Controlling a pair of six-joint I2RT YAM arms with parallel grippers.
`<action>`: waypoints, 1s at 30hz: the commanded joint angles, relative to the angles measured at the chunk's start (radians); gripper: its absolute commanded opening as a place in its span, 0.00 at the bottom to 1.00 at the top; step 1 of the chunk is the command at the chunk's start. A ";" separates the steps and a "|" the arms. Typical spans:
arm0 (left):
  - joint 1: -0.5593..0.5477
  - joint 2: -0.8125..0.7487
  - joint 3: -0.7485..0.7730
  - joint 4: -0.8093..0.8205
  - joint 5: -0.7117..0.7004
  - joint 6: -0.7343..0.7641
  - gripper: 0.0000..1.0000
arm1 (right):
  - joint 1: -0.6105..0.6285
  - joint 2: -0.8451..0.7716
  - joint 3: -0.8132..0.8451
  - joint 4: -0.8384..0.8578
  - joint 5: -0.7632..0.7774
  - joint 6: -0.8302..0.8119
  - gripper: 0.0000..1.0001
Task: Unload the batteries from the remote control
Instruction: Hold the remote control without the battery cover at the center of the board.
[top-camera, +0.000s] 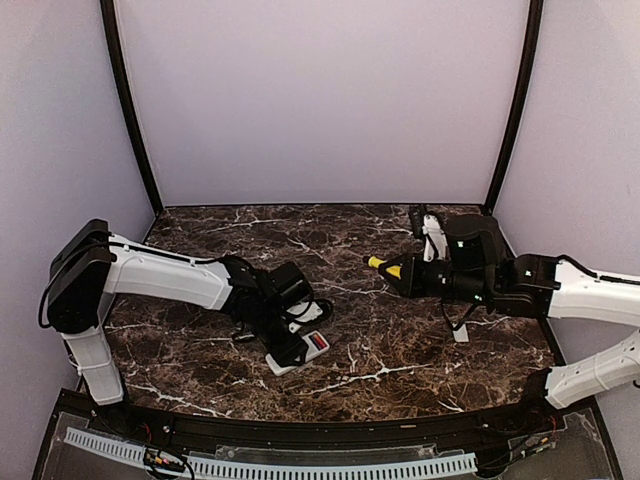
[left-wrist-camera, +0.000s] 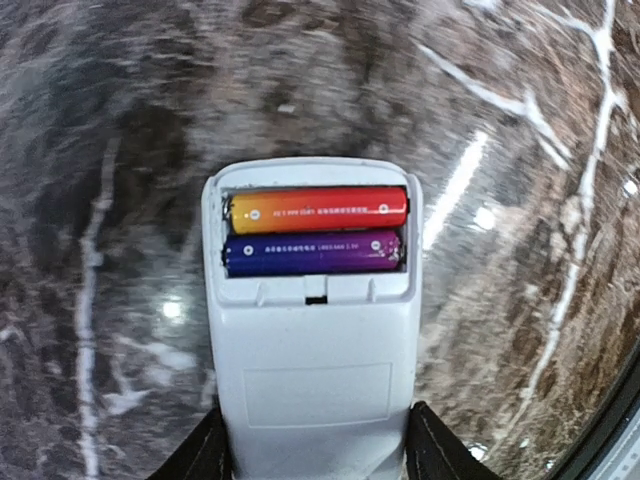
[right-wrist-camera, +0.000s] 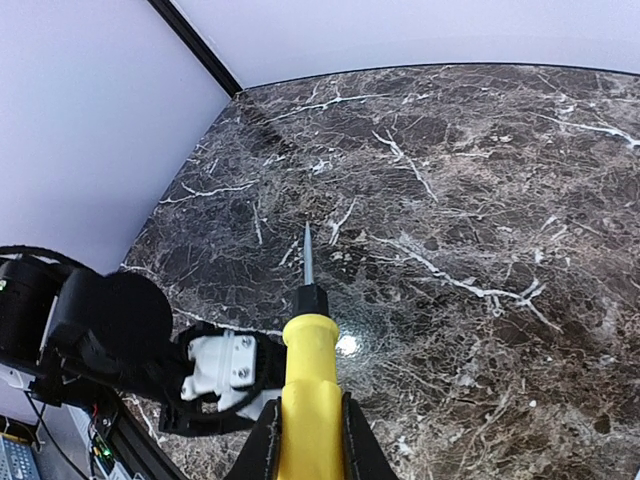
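Note:
The white remote control (left-wrist-camera: 312, 380) lies face down on the marble table (left-wrist-camera: 110, 120), its battery bay uncovered. Two batteries lie side by side in the bay, a red-orange one (left-wrist-camera: 318, 210) above a blue-purple one (left-wrist-camera: 314, 253). My left gripper (left-wrist-camera: 315, 445) is shut on the remote's lower body, a black finger (left-wrist-camera: 440, 455) pressed against each side. In the top view the remote (top-camera: 303, 352) sits left of centre under the left gripper (top-camera: 285, 342). My right gripper (right-wrist-camera: 306, 440) is shut on the yellow-handled screwdriver (right-wrist-camera: 312, 380), tip pointing away over bare table, well right of the remote.
In the top view the right gripper (top-camera: 410, 273) holds the screwdriver (top-camera: 385, 265) pointing left at mid-table. A small flat white piece (top-camera: 460, 333) lies by the right arm. Lilac walls close the table at the back and sides.

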 joint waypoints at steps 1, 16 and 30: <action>0.065 -0.061 0.033 -0.020 -0.017 0.064 0.48 | -0.052 -0.035 0.034 -0.061 -0.018 -0.051 0.00; 0.076 -0.035 0.015 0.021 0.054 0.151 0.61 | -0.180 0.028 0.081 -0.316 -0.389 -0.149 0.00; 0.035 0.032 0.037 -0.014 -0.039 0.144 0.75 | -0.105 0.183 0.096 -0.258 -0.473 -0.112 0.00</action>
